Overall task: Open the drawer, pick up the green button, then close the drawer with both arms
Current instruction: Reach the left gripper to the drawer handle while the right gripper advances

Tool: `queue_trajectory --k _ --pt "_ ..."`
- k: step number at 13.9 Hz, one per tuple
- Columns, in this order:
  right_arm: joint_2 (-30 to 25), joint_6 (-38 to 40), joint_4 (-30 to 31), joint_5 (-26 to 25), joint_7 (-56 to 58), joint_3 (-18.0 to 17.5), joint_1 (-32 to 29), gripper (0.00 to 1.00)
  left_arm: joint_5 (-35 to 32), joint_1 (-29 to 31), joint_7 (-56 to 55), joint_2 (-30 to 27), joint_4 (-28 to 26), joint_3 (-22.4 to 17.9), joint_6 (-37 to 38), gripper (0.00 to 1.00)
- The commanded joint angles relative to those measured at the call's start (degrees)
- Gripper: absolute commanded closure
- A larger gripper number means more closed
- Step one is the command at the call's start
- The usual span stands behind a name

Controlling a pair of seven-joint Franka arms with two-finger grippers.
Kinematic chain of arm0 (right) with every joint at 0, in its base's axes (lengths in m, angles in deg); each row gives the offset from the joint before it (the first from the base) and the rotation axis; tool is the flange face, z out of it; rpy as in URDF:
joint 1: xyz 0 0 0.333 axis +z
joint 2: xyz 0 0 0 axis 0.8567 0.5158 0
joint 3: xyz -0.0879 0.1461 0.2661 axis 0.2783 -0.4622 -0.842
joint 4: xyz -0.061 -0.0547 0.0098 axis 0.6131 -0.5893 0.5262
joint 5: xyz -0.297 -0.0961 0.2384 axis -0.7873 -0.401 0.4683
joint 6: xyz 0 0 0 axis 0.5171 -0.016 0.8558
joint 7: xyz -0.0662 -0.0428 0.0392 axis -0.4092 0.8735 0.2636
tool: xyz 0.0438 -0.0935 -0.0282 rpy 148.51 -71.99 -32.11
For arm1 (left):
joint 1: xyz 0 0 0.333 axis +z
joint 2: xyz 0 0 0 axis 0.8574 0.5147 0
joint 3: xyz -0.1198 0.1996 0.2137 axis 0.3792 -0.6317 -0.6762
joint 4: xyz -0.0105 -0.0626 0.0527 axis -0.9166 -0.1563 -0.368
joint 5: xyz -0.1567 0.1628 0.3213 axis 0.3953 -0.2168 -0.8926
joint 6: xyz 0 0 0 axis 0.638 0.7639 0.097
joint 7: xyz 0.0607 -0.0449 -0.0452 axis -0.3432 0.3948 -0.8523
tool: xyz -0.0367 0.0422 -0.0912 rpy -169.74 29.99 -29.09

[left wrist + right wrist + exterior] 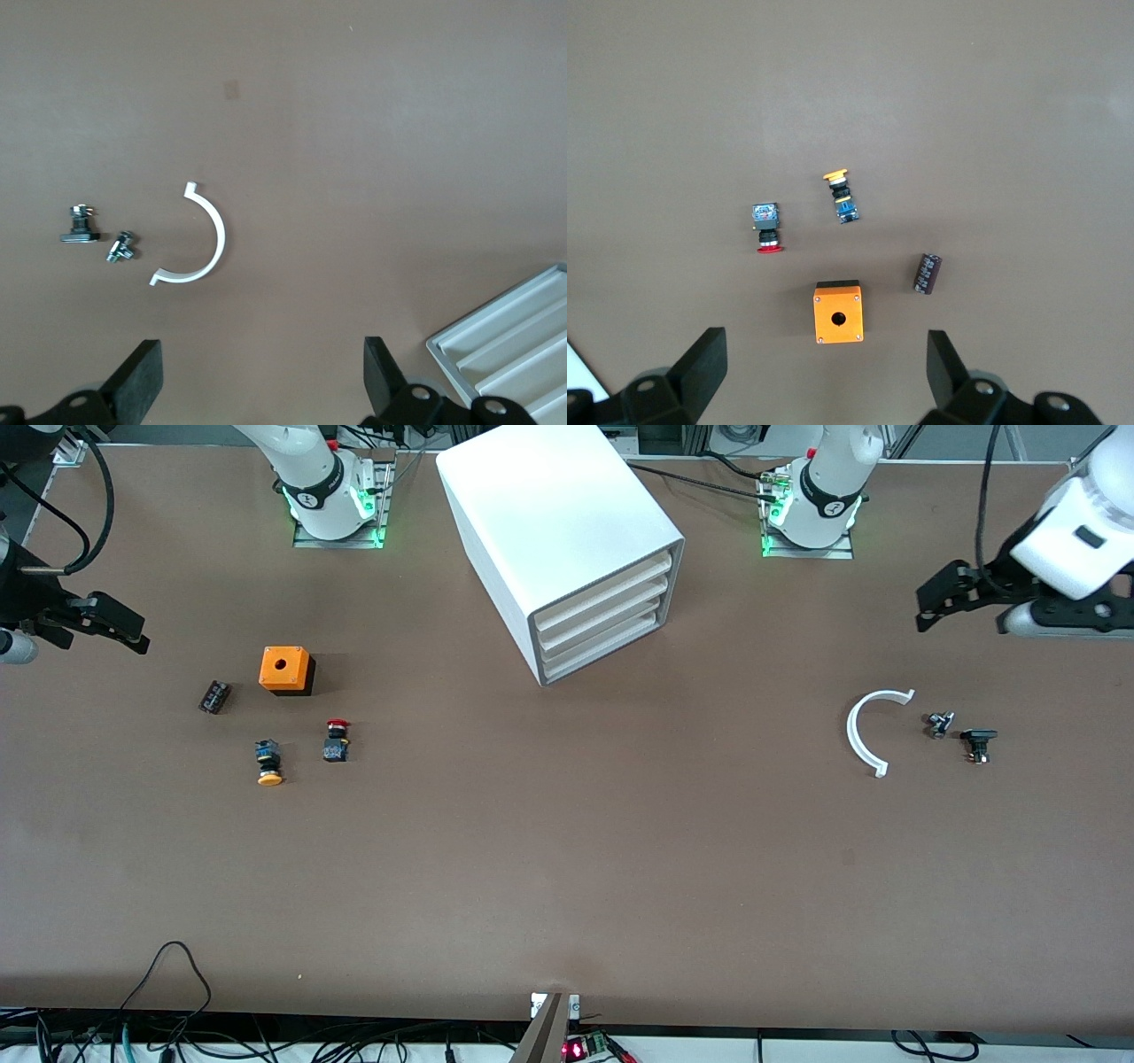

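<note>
The white cabinet [558,531] stands at the middle of the table near the robots' bases. All four drawers are shut, and the bottom drawer [602,657] sits flush. A corner of the cabinet also shows in the left wrist view [514,350]. The green button is out of view. My left gripper [966,607] is open and empty, up in the air over the left arm's end of the table [261,376]. My right gripper [93,627] is open and empty, over the right arm's end of the table, beside the orange box [824,370].
At the right arm's end lie an orange box [285,669], a red-capped button [336,740], an orange-yellow-capped button [268,763] and a small dark block [213,696]. At the left arm's end lie a white half-ring [864,731] and two small metal parts [961,735].
</note>
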Motion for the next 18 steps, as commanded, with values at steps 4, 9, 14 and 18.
queue_trajectory --k 4,9,14,18 --pt "5.06 0.15 -3.11 0.08 -0.26 -0.27 1.46 0.00 4.31 0.47 1.25 8.17 -4.09 1.74 -0.04 0.00" --pt "6.82 -0.12 -3.47 0.44 0.09 -0.27 2.95 0.00 23.01 0.91 1.78 10.12 -17.51 1.83 -10.65 0.00" --pt "10.95 -1.78 -4.51 0.17 -0.79 -0.27 11.82 0.00 38.66 0.91 14.22 19.15 -21.40 4.47 -14.72 0.00" --pt "13.94 -5.38 -4.87 0.35 0.00 -0.27 16.39 0.00 48.07 0.48 28.74 25.31 -23.77 4.47 -14.72 0.00"
